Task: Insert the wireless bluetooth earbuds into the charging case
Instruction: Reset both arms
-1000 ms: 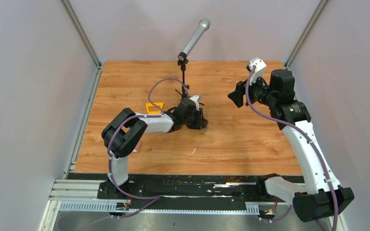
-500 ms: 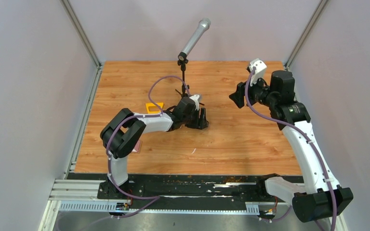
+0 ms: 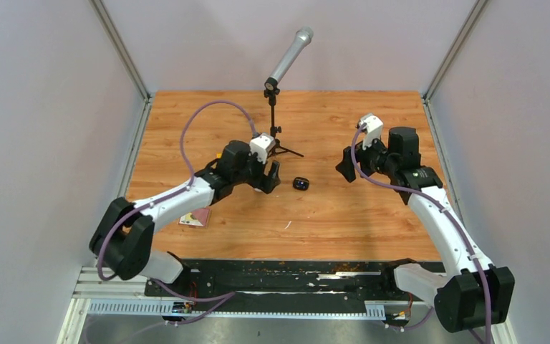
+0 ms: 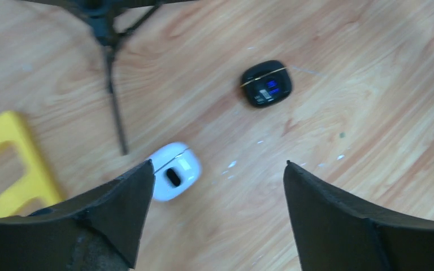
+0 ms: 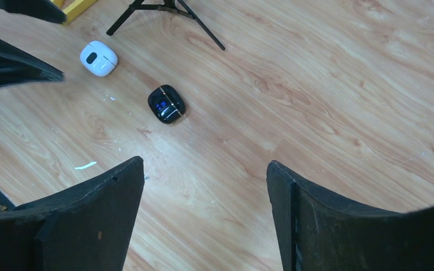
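No earbuds show in any view. Two charging cases lie shut on the wooden table. The black charging case (image 3: 301, 184) (image 4: 266, 83) (image 5: 166, 104) has a small lit display. The white charging case (image 4: 174, 171) (image 5: 98, 58) lies to its left. My left gripper (image 3: 271, 179) (image 4: 218, 164) hovers open just left of the black case, above the white one, with nothing between its fingers. My right gripper (image 3: 345, 166) (image 5: 205, 162) hangs open and empty to the right of the black case, well apart from it.
A microphone on a black tripod stand (image 3: 279, 72) (image 5: 164, 8) stands behind the cases. A yellow frame (image 4: 11, 164) lies left of the white case. A pinkish card (image 3: 195, 218) and a white scrap (image 3: 287, 224) lie nearer the front edge.
My left gripper has opened and drawn back to the left, leaving the black case uncovered on the table. My right gripper has come lower and nearer and has opened a little wider.
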Controlling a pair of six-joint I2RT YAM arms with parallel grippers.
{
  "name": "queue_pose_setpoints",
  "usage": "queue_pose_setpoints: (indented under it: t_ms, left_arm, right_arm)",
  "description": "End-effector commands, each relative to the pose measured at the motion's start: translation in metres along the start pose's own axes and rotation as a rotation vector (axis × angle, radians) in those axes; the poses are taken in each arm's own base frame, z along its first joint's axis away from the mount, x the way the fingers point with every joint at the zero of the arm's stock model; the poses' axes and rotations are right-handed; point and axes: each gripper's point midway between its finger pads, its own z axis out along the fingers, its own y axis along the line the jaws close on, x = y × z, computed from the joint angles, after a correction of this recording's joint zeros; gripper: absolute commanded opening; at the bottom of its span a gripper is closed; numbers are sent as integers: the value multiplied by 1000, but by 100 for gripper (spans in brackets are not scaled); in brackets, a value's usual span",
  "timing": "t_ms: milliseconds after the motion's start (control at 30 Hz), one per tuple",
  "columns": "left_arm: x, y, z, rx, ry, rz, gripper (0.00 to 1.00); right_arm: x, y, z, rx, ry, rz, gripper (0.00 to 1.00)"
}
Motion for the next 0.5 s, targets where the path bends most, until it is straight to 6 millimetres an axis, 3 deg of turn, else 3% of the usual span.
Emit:
queue_pose_setpoints:
  t_ms: [0, 133, 233, 333, 433, 467]
  left_arm:
    - [4, 43, -35, -90, -16, 124, 99]
    - [3, 94, -65, -235, -54, 7, 100]
    - [1, 116, -80, -292, -24, -57, 100]
    - [14, 121, -96, -299, 181, -29, 100]
    - [-20, 109, -117, -218, 190, 78, 100]
    - [-36, 115, -128, -271, 144, 103, 100]
  right_arm:
    - [-14, -12, 12, 25, -78, -51, 86]
    - [-1, -24, 16, 61, 12, -73, 99]
    - [-5, -42, 4, 181, 63, -33, 100]
    - [-23, -71, -13, 378, 79, 52, 100]
    - [-59, -89, -35, 511, 26, 87, 100]
    - [-73, -91, -42, 531, -4, 91, 100]
